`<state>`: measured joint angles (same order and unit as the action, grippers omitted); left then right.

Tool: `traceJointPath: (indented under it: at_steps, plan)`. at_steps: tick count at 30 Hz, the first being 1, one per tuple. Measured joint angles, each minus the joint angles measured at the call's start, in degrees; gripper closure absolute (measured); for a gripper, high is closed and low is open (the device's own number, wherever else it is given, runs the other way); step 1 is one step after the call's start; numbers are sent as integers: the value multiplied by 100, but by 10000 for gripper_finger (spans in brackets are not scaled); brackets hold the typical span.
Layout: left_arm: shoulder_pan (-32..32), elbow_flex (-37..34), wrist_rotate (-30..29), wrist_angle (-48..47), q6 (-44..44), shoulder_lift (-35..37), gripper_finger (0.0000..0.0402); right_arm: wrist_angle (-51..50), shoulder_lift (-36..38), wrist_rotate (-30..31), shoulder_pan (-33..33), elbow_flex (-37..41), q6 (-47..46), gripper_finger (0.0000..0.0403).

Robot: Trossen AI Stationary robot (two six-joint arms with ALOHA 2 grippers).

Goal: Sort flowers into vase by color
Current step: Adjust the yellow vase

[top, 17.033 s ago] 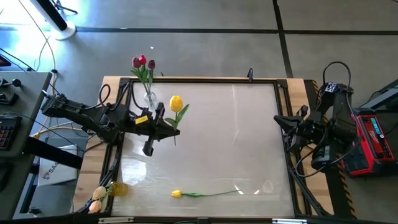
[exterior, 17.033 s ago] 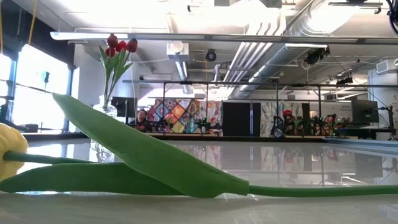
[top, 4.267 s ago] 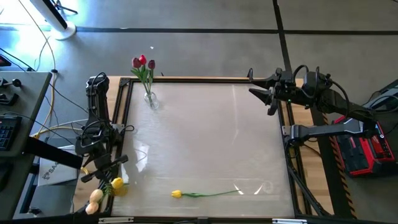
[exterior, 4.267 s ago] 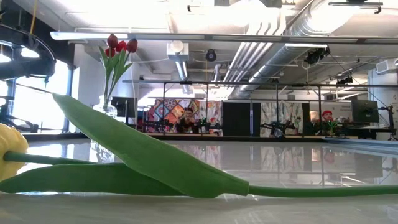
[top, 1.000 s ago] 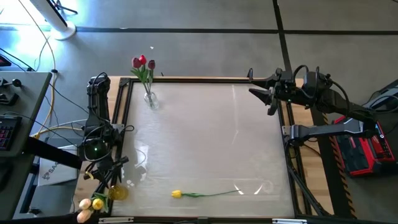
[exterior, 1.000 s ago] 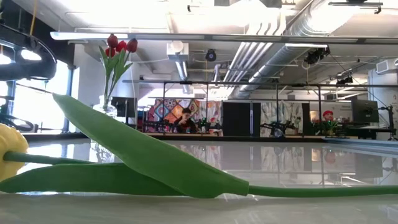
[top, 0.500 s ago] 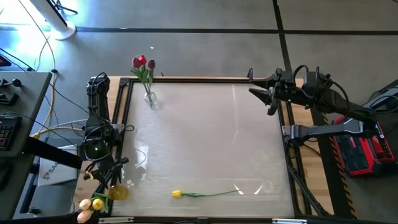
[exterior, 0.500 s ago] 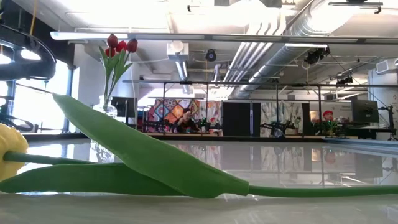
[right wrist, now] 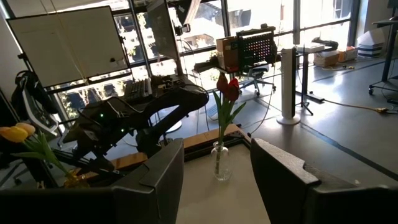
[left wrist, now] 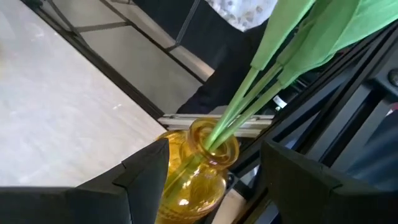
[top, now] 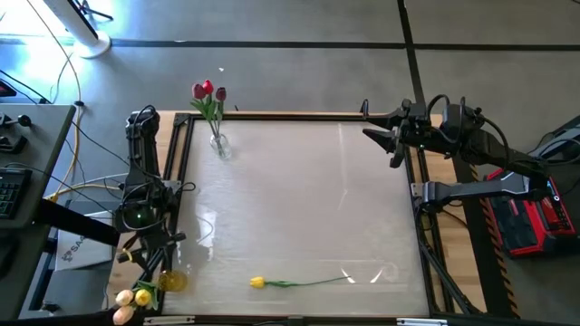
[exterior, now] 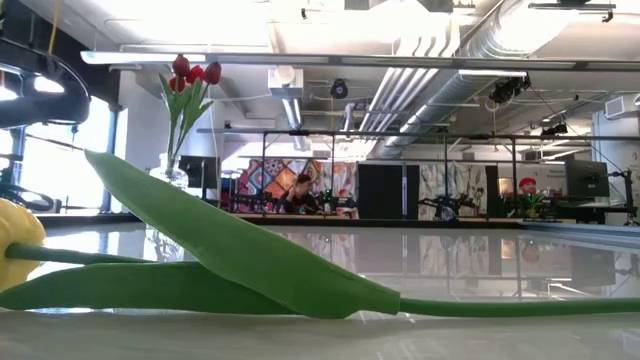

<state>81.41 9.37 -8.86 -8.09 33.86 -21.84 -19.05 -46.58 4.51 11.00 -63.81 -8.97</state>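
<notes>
A: Left gripper (left wrist: 208, 180) status?

B: Fingers apart, straddling the amber vase (left wrist: 198, 165) at the table's near-left corner, clamping nothing. Green stems (left wrist: 252, 93) already stand in its neck; yellow and cream heads (top: 130, 300) lean out past the table edge.

A: Right gripper (right wrist: 217, 163)?

B: Parked at the far-right edge, partly open and empty.

A: Progress?

B: Looks mostly done. Red and maroon tulips (top: 207, 91) sit in the clear vase (top: 219, 145) at the far-left corner. One yellow tulip (top: 299, 282) lies flat near the front edge, so I'd say that's the last one.

A: Materials?

B: Amber vase is round-bellied glass with a narrow neck. The stem is thin and long, with a broad smooth leaf (exterior: 240, 250). Tabletop (top: 308, 199) is glossy and reflective.
</notes>
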Motion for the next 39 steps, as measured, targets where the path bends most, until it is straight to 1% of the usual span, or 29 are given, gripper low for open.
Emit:
traceJointPath:
  at_steps: [12,15,20,25,34,39]
  plan:
    - [9,22,-140,449,-1172,-266,154,0,0,0,0,0,0,229]
    - [22,22,-337,615,-1515,-368,154,0,0,0,0,0,0,229]
    - [22,25,-435,758,-2042,-500,154,0,0,2,0,0,0,229]
    - [15,44,-453,703,-2226,-634,154,0,0,0,0,0,0,229]
    - [7,48,-466,679,-2198,-848,154,0,0,0,0,0,1,229]
    - [7,45,-604,670,-2273,-861,154,0,0,0,0,0,0,229]
